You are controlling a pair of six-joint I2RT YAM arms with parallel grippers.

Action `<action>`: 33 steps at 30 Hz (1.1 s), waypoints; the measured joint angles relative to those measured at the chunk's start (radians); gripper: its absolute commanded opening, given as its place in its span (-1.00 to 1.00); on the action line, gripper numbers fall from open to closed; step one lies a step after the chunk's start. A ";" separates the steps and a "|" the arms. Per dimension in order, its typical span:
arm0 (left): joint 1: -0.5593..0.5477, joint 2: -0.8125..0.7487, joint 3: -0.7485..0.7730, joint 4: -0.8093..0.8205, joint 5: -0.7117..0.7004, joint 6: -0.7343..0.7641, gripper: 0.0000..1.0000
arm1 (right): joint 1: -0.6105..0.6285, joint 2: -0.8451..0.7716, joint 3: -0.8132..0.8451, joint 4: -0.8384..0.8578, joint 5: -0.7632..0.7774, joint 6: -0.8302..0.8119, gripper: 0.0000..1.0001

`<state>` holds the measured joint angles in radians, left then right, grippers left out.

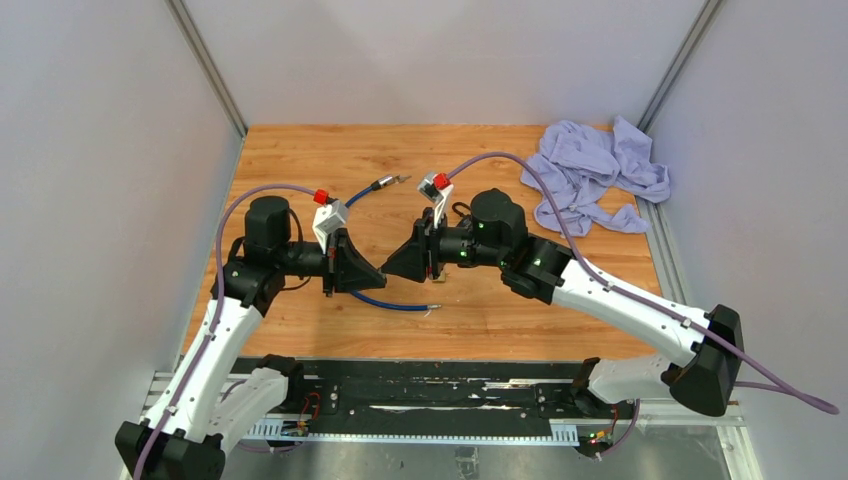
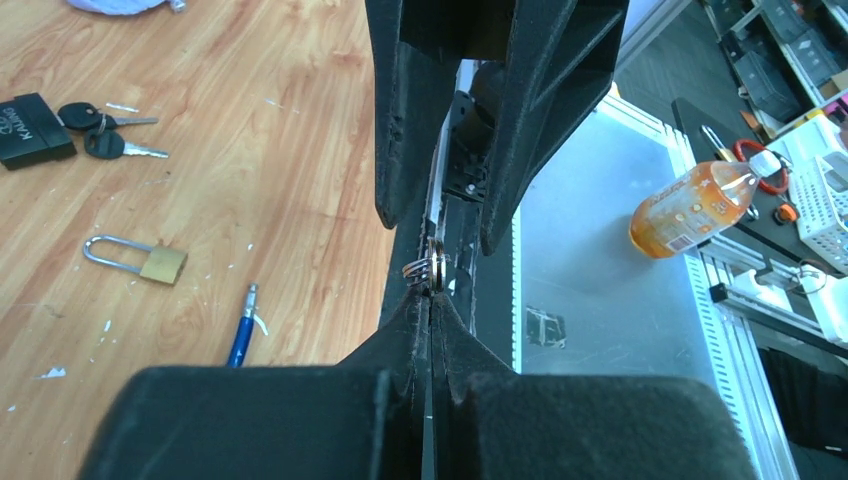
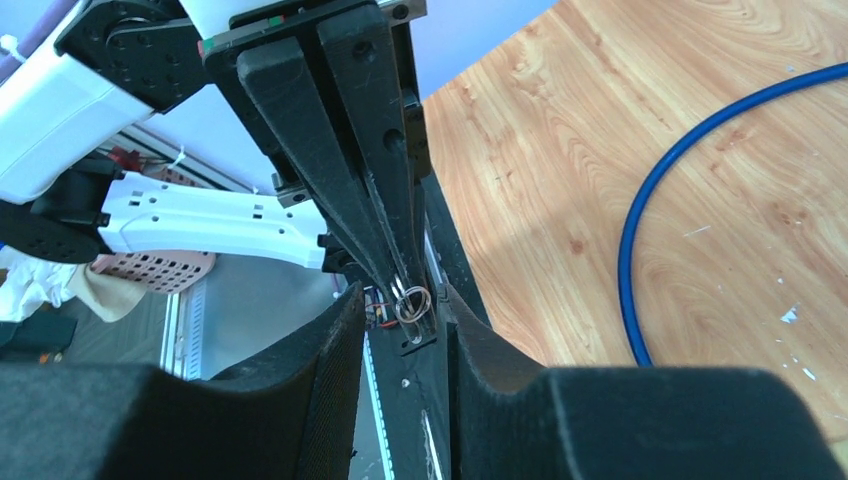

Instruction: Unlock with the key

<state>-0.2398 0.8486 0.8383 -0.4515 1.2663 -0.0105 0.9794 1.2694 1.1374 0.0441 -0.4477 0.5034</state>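
My left gripper [image 2: 430,296] is shut on a metal key ring [image 2: 427,272] that sticks out of its tips; the key itself is hidden between the fingers. My right gripper [image 3: 403,296] is open, its fingers on either side of the left fingertips and the ring [image 3: 412,303] without touching them. In the top view the two grippers, left [image 1: 378,277] and right [image 1: 390,266], meet tip to tip above the table's middle. A brass padlock [image 2: 138,260] with a shut steel shackle lies flat on the wood, off to one side of the grippers.
Two black-headed keys [image 2: 100,130] and a black lock body [image 2: 32,128] lie beyond the padlock. A blue cable [image 1: 395,303] curves under the grippers. A purple cloth [image 1: 595,175] is bunched at the back right. The black rail [image 1: 440,390] runs along the near edge.
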 measured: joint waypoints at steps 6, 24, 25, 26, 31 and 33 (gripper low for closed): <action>0.000 -0.001 0.007 -0.008 0.012 -0.008 -0.99 | -0.001 0.023 0.000 0.010 -0.045 -0.002 -0.39; 0.000 0.000 0.044 -0.086 0.033 0.028 -0.24 | -0.005 0.024 0.000 -0.004 -0.074 -0.050 -0.99; 0.000 0.000 0.045 -0.087 0.039 0.030 -0.20 | -0.005 0.020 0.000 -0.008 -0.072 -0.054 -0.99; 0.000 0.000 0.046 -0.090 0.048 0.027 -0.19 | -0.006 0.017 0.000 -0.010 -0.068 -0.056 -0.99; 0.000 0.000 0.046 -0.095 0.085 0.026 -0.17 | -0.005 0.008 0.000 -0.015 -0.064 -0.062 -0.99; 0.000 0.000 0.046 -0.097 0.092 0.026 -0.20 | -0.005 0.008 0.000 -0.015 -0.064 -0.063 -0.99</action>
<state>-0.2398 0.8490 0.8845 -0.5480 1.3582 0.0154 0.9741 1.2770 1.1378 0.0288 -0.5121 0.4408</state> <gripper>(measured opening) 0.415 0.020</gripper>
